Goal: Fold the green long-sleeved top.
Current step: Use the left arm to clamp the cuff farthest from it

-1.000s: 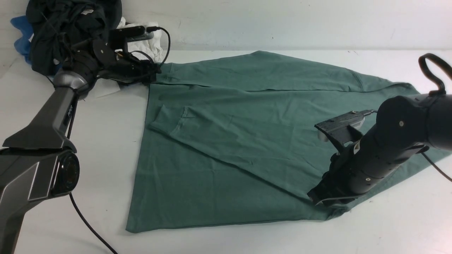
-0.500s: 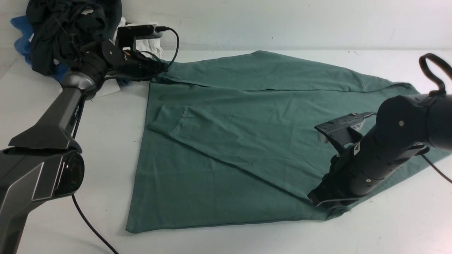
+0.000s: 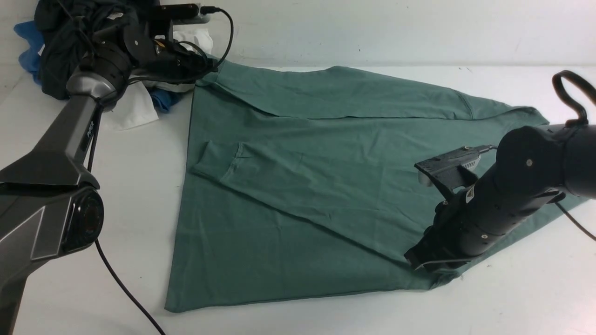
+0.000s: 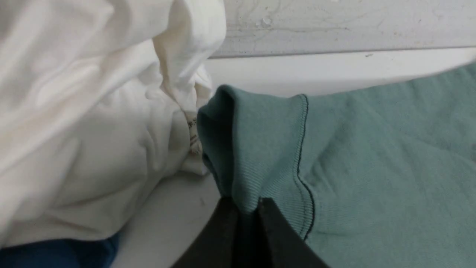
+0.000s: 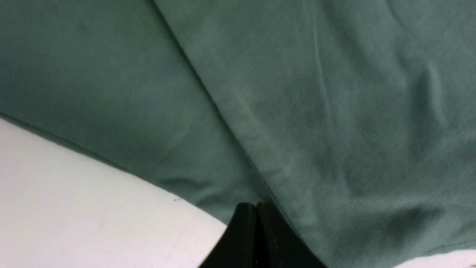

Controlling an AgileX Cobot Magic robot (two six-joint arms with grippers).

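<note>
The green long-sleeved top [image 3: 302, 186] lies spread on the white table, one sleeve folded slantwise across the body with its cuff [image 3: 216, 160] at the left. My left gripper [image 3: 207, 77] is at the far left, shut on the ribbed cuff [image 4: 260, 149] of the other sleeve and holding it raised off the table; the left gripper [image 4: 245, 201] shows cloth pinched between its jaws. My right gripper [image 3: 416, 260] is shut, its tips down on the top's near right corner where the slanted fold ends. In the right wrist view the right gripper [image 5: 256, 204] touches the cloth [image 5: 334, 93] by the hem.
A black garment [image 3: 79, 32], a white garment [image 3: 135, 107] and blue cloth [image 3: 163, 100] are heaped at the far left, right beside the left gripper. The white garment [image 4: 93, 111] nearly touches the held cuff. A wall [image 3: 372, 28] runs behind. A black cable [image 3: 125, 298] trails front left.
My left gripper has risen and moved back with the cuff, lifting the sleeve's far left end off the table. The right arm has not moved.
</note>
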